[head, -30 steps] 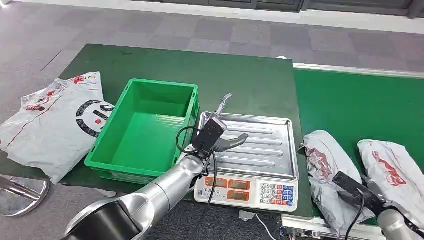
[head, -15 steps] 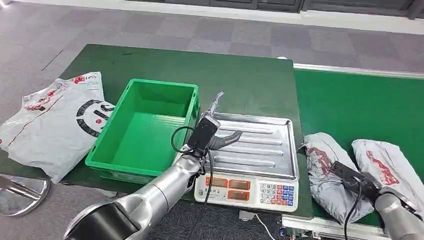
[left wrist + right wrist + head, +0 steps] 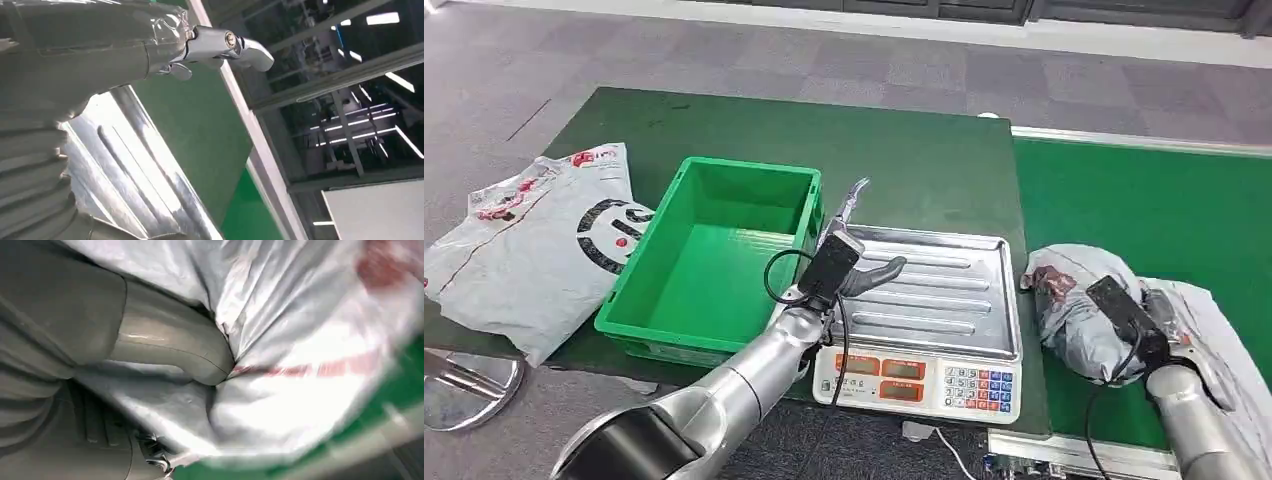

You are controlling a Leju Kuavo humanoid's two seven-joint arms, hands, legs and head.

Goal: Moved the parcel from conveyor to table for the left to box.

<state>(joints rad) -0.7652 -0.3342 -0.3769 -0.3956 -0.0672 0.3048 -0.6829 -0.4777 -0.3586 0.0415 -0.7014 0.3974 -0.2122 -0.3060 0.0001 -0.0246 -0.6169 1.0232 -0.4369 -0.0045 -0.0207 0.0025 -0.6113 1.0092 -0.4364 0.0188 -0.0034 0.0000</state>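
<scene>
A crumpled grey plastic parcel [image 3: 1072, 305] with red print hangs bunched up above the green conveyor [image 3: 1144, 200], just right of the scale. My right hand [image 3: 1159, 335] grips it from the near side; in the right wrist view my thumb [image 3: 170, 347] presses into the parcel [image 3: 280, 365] and the film wraps around it. A second grey parcel [image 3: 1224, 350] lies flat beside it, further right. My left hand [image 3: 864, 265] hovers open over the steel scale tray [image 3: 944, 290], holding nothing. The green box [image 3: 714, 255] stands empty to the left of the scale.
A large grey parcel [image 3: 534, 240] lies at the table's left edge, partly over the side. The electronic scale [image 3: 919, 380] sits at the table's near edge between box and conveyor. The dark green table [image 3: 894, 160] stretches behind them.
My right hand has closed on the nearer parcel and pulled it up into a bunched lump. My left hand drifted slightly toward the box.
</scene>
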